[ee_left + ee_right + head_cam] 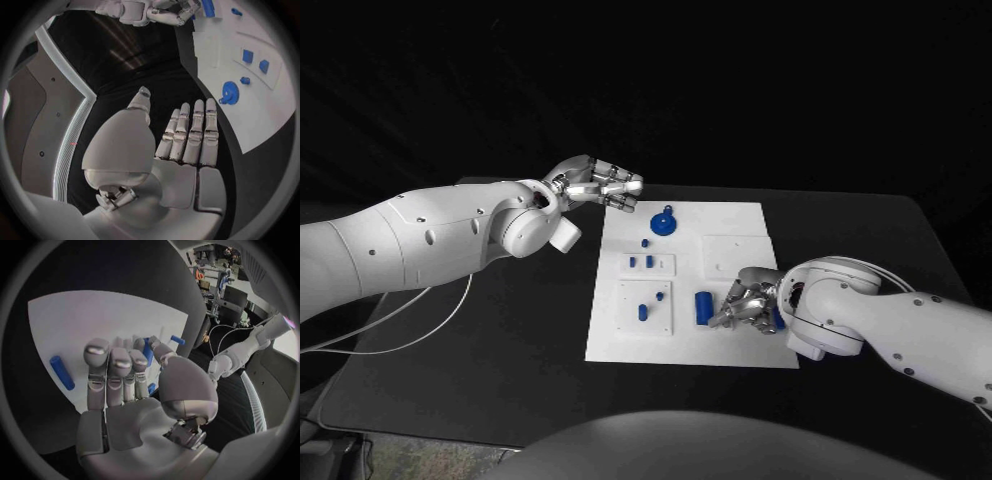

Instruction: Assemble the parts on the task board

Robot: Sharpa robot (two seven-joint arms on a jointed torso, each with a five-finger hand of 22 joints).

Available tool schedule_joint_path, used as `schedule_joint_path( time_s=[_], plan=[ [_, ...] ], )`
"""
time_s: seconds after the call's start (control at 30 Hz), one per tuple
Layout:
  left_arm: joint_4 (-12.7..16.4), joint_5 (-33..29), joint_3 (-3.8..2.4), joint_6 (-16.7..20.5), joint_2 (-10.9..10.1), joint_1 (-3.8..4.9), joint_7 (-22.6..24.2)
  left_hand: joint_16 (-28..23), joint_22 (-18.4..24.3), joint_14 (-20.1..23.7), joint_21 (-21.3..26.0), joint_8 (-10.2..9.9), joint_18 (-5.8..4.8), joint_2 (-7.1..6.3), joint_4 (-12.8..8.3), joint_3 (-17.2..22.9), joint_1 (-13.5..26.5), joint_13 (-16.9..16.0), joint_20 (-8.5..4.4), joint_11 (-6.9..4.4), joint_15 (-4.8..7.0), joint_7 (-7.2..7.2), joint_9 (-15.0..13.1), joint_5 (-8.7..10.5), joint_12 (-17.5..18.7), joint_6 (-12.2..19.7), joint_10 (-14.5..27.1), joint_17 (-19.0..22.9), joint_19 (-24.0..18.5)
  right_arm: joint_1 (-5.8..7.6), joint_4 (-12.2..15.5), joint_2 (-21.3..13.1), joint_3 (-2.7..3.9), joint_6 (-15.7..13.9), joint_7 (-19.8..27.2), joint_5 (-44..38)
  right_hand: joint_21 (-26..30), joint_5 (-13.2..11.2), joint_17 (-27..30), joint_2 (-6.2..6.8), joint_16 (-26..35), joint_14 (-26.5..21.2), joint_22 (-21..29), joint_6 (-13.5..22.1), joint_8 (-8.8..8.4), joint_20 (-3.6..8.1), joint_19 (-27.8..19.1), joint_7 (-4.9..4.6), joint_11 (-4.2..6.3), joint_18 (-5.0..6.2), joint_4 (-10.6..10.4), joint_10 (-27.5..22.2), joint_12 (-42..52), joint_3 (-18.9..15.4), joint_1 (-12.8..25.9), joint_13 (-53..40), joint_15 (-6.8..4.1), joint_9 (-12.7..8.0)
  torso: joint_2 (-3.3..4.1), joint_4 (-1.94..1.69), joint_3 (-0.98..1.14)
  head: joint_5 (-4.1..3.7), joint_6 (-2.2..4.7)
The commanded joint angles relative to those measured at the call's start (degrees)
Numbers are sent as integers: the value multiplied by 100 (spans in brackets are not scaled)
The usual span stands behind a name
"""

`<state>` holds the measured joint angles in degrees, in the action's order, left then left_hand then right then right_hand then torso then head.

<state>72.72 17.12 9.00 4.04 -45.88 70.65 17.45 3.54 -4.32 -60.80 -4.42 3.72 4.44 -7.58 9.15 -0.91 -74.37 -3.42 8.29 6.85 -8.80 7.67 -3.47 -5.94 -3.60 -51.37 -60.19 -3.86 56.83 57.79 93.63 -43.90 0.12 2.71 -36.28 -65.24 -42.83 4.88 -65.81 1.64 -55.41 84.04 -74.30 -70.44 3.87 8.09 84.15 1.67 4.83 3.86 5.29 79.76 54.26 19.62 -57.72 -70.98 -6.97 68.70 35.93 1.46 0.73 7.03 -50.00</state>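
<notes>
We see the right robot hand (750,298) pinching a blue part (147,351) over the board (740,222), apparently to seat it. The left robot hand (600,186) hovers wide and empty beside the far edge, near the gear (664,222).

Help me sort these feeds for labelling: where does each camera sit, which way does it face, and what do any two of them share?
Head view: on the robot's head, looking down at the task board; both white arms, left robot hand and right robot hand show.
Left wrist view: behind the left robot hand, facing along its straight, spread fingers toward the board.
Right wrist view: behind the right robot hand, facing the board.
Shared: the blue gear shows in head and left wrist views.
</notes>
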Motion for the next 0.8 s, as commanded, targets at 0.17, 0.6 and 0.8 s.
schedule_joint_path(
  time_s=[0.17,0.6,0.8],
  plan=[
    [6,7,-2,-81,8,3,35,-5,-4,21,-6,-6,-56,64,-24,1,12,-3,-9,10,-12,10,5,18,23,-19,-6,3,-40,-2,-26,-20,7,273,-14,27,-9,97,27,65,-11,-5,18,-4,-18,27,296,11,-15,-102,114,6,-23,-109,-12,12,-18,-27,-1,2,0,-3,0],
    [-27,7,-1,-96,-6,3,20,-4,-5,23,-6,-8,-53,70,-35,-1,16,-3,-7,13,-12,16,6,20,23,-17,-13,2,-42,-22,90,-274,11,283,220,234,65,156,26,531,34,-11,8,-5,-16,13,296,-41,-38,-82,-449,-59,-68,-1005,-537,34,-2,-197,2,1,6,-18,0],
    [-56,7,-1,-87,-12,3,28,-4,-5,23,-6,-8,-53,70,-35,-1,16,-3,-7,13,-12,16,6,20,23,-17,-13,2,-42,-23,193,-531,103,33,647,207,131,414,26,494,84,-11,18,190,-26,-18,297,-166,-101,-45,-610,-106,-166,-992,-619,103,32,-1834,-2,8,4,-36,0]
  ],
)
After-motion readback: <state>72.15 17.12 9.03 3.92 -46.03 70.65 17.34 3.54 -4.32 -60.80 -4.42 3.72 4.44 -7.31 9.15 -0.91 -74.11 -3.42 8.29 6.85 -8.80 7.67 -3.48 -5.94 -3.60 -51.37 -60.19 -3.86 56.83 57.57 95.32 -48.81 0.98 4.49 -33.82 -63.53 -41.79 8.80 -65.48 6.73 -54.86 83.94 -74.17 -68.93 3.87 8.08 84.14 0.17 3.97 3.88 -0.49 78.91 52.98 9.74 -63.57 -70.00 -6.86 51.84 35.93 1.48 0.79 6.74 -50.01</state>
